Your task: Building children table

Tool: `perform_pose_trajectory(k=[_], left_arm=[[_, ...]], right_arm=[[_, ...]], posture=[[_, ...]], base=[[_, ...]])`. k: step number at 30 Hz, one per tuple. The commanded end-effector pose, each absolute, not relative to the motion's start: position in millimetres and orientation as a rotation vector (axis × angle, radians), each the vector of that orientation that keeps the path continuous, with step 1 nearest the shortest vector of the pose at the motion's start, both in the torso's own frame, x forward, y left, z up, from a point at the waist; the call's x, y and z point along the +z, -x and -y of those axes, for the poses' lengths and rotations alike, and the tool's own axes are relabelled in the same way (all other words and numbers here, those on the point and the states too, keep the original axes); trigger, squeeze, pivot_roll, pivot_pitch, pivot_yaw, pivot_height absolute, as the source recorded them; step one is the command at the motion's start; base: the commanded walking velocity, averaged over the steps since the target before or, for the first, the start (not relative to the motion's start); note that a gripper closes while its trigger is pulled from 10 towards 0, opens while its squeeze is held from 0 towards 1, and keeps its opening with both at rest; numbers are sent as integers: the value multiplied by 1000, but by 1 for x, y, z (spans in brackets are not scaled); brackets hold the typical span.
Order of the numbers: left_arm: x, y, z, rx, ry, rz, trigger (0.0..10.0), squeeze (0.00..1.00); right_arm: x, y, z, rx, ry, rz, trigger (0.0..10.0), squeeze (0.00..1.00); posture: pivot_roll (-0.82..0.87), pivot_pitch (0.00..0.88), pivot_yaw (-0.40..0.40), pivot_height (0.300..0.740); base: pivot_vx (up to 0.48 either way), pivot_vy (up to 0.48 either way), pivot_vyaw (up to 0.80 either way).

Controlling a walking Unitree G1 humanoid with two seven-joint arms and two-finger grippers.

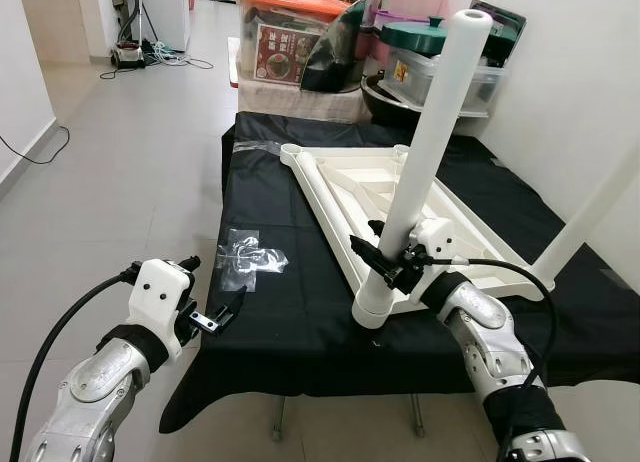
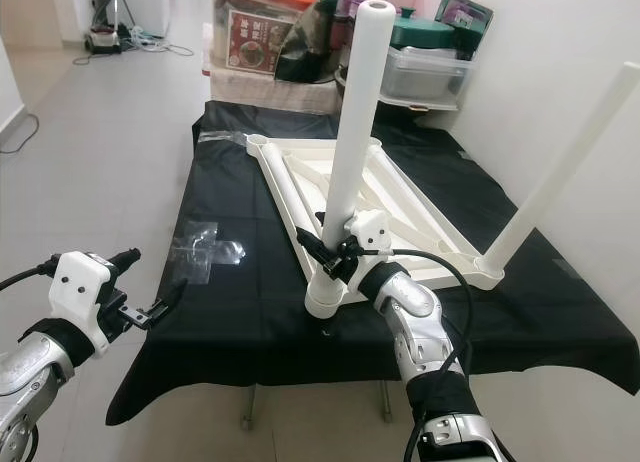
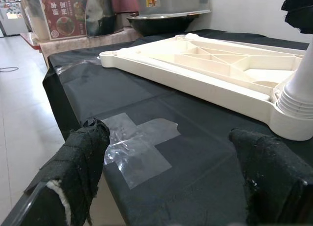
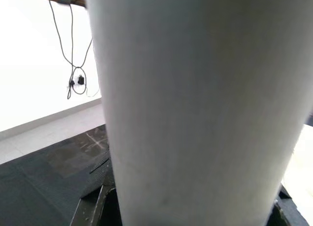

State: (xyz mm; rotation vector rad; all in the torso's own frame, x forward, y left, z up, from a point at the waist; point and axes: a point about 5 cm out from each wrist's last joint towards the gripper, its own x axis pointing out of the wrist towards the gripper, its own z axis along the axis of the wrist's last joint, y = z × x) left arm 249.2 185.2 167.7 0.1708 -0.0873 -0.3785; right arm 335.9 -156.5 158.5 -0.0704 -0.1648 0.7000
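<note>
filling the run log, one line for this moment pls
step: fitting leg | right end effector: shut on table leg in corner socket of upturned tabletop | left end effector: open, off table edge

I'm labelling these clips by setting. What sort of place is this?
Probably a room in a home used for storage: a tiled floor, stacked plastic storage boxes against the wall, and an upturned white children's table being assembled on a black-covered table.

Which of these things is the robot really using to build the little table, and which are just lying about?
In use:
- white plastic tabletop lying upside down
- long white round leg in its near corner, gripped by the right claw
- second white leg, already fitted
- left claw, open, idle

Lying about:
- clear plastic tape
- clear storage boxes
- black cloth on the workbench
</note>
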Motion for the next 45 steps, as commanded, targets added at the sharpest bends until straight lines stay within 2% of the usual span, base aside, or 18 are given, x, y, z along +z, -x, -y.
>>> perform_pose_trajectory(k=[1, 8, 16, 20, 22, 23, 24, 26, 35, 42, 43, 44, 45], left_arm=[[163, -249, -183, -387, -169, 69, 10000, 0], [162, -249, -183, -386, -172, 62, 10000, 0], [162, -250, -185, -377, -175, 60, 10000, 0], [161, -250, -185, -375, -178, 57, 10000, 0], [161, -250, -184, -376, -179, 56, 10000, 0], [161, -250, -184, -375, -179, 56, 10000, 0], [161, -250, -184, -375, -179, 56, 10000, 0], [161, -250, -185, -371, -180, 56, 10000, 0], [162, -254, -186, -354, -190, 60, 10000, 0], [163, -256, -188, -341, -196, 60, 10000, 0], [163, -256, -188, -341, -198, 59, 10000, 0], [162, -256, -187, -342, -199, 59, 10000, 0], [162, -257, -187, -344, -200, 59, 10000, 0]], right_arm=[[139, -333, 151, 749, 7, 64, 0, 0], [139, -339, 151, 724, -44, 38, 0, 0], [136, -348, 157, 523, -120, -1, 0, 0], [122, -347, 164, 152, -168, -92, 0, 0], [118, -344, 166, 84, -163, -114, 0, 0], [113, -340, 168, -9, -197, -144, 0, 0], [113, -340, 168, -9, -197, -144, 0, 0], [108, -332, 172, -166, -243, -180, 0, 0], [123, -324, 171, -350, -224, -154, 0, 0], [126, -324, 168, -377, -192, -203, 0, 0], [126, -325, 167, -366, -171, -220, 10000, 0], [130, -325, 165, -346, -192, -206, 10000, 0], [136, -325, 166, -330, -220, -168, 10000, 1000]], posture=[[99, 0, -162, 740], [101, 0, -161, 740], [101, 0, -161, 740], [100, 0, -160, 740], [100, 0, -160, 740], [100, 0, -157, 740], [100, 0, -157, 740], [99, 0, -156, 740], [98, 0, -150, 740], [100, 0, -152, 740], [99, 0, -150, 740], [99, 0, -150, 740], [96, 0, -146, 740]], base=[[0, 0, 0], [0, 0, 0], [0, 0, 0], [0, 0, 0], [0, 0, 0], [0, 0, 0], [0, 0, 0], [0, 0, 0], [0, 0, 0], [0, 0, 0], [0, 0, 0], [0, 0, 0], [0, 0, 0]])
